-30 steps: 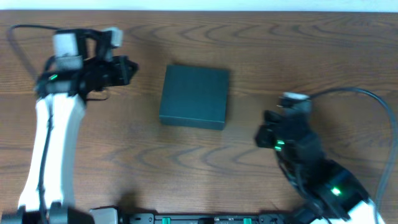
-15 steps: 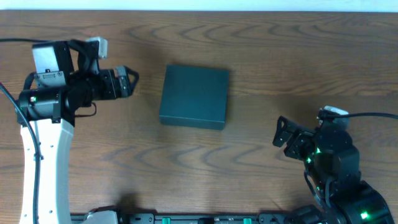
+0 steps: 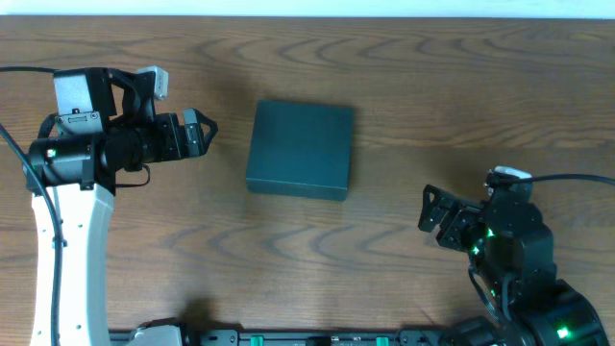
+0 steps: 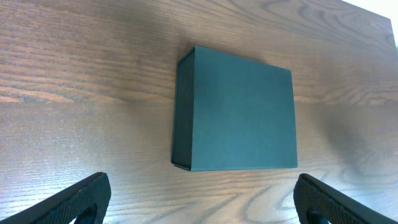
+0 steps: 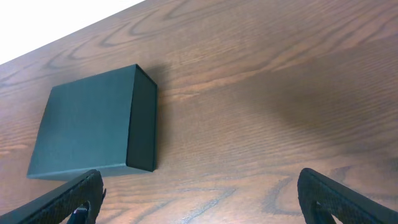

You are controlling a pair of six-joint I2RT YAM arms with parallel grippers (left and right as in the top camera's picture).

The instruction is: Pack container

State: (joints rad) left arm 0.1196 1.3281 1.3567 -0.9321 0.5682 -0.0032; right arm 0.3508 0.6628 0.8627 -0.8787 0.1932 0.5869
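Overhead view: the closed container lies flat at the middle of the tabletop, apart from the left tool and the right tool, both spread wide and empty. Being matte cardboard, it likely handles light, stiff and unslippery. The lid's thin edge looks the best place to grip.

No text, label, brand, number or sign can be read anywhere; the dark teal matte square cardboard box shows plain faces on the brown wood-grain table.
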